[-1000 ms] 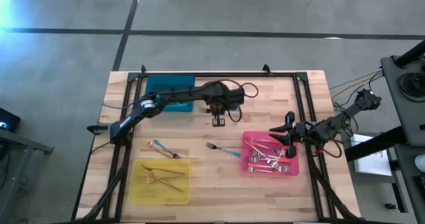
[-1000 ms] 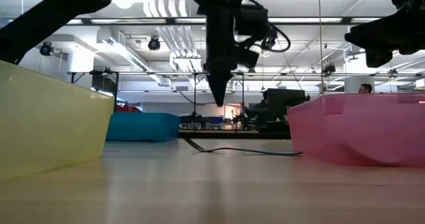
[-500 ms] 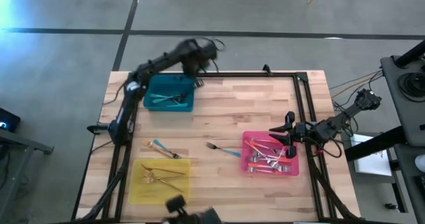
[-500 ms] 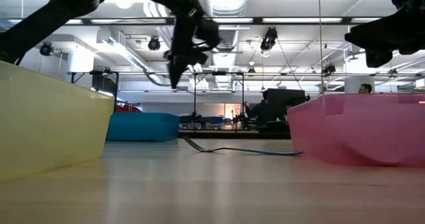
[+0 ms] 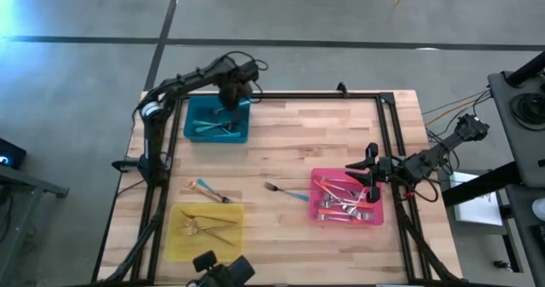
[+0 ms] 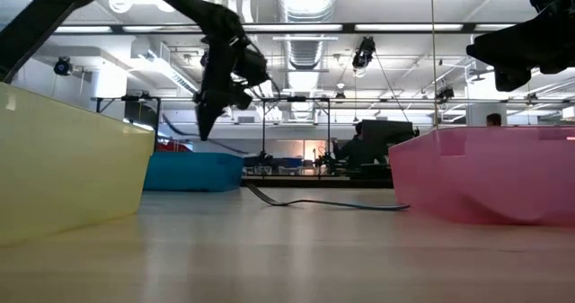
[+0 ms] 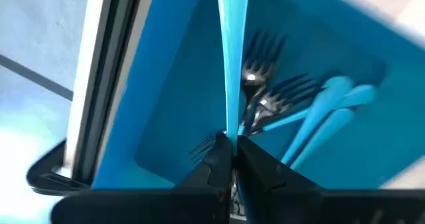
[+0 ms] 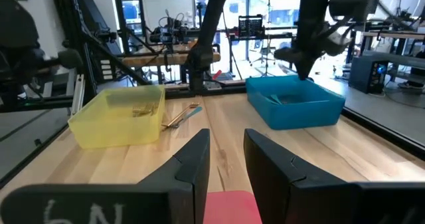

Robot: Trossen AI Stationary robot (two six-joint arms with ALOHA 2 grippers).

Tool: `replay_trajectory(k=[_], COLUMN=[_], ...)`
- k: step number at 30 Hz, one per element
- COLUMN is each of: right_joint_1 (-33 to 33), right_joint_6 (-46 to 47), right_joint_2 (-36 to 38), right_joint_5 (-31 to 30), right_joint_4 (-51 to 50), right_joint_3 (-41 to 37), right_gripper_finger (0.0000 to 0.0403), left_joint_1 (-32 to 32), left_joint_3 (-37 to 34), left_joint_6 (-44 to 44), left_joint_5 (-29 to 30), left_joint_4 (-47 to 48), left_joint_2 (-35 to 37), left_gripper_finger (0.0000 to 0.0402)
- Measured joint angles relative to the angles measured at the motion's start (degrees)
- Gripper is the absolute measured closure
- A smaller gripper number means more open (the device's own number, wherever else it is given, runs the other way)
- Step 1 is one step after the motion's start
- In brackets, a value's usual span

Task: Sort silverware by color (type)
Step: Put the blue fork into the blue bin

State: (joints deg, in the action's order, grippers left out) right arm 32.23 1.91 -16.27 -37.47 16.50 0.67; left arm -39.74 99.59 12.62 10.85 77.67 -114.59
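My left gripper (image 5: 231,106) hangs over the far part of the teal tray (image 5: 217,121), shut on a teal-handled fork (image 7: 231,58). Several teal-handled forks (image 7: 292,101) lie in that tray. My right gripper (image 5: 361,175) waits open above the right end of the pink tray (image 5: 347,202), which holds pink-handled forks (image 5: 341,203). Gold forks (image 5: 204,227) lie in the yellow tray (image 5: 174,236). One teal-handled fork (image 5: 287,191) lies flat mid-table. A teal and a gold fork (image 5: 209,190) lie flat by the yellow tray. My left gripper pinches the teal-handled fork between its two fingertips (image 7: 216,159), coming from above and pointing down. The teal handle (image 7: 231,111) reaches out sideways from the fingertips, above the tray. The fork is lifted clear of the forks lying in the tray.
A black frame (image 5: 281,94) runs along the table's far edge and both sides. A dark object (image 5: 223,270) shows at the near edge. Bare wood lies between the teal and pink trays (image 5: 324,134). In the low view the yellow tray wall (image 6: 63,159) stands close on the left.
My left arm has swung from the middle of the table toward the far left corner, passed beyond the teal tray's far edge, and come back over the tray. A dark object has come into view at the near edge.
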Motion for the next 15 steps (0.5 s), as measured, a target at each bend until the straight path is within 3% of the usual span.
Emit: replay_trajectory(k=[8, 15], right_joint_1=[0.0, 0.0], right_joint_6=[0.0, 0.0], right_joint_2=[0.0, 0.0], right_joint_5=[0.0, 0.0], right_joint_4=[0.0, 0.0], right_joint_3=[0.0, 0.0], right_gripper_finger=[0.0316, 0.0316], left_joint_1=[-0.9, -0.8], left_joint_3=[-15.5, -19.0], left_joint_6=[-3.3, -5.8], left_joint_5=[-1.2, -0.9], left_joint_4=[-8.0, -8.6], left_joint_2=[7.5, 11.9], left_gripper_finger=[0.0395, 0.0349])
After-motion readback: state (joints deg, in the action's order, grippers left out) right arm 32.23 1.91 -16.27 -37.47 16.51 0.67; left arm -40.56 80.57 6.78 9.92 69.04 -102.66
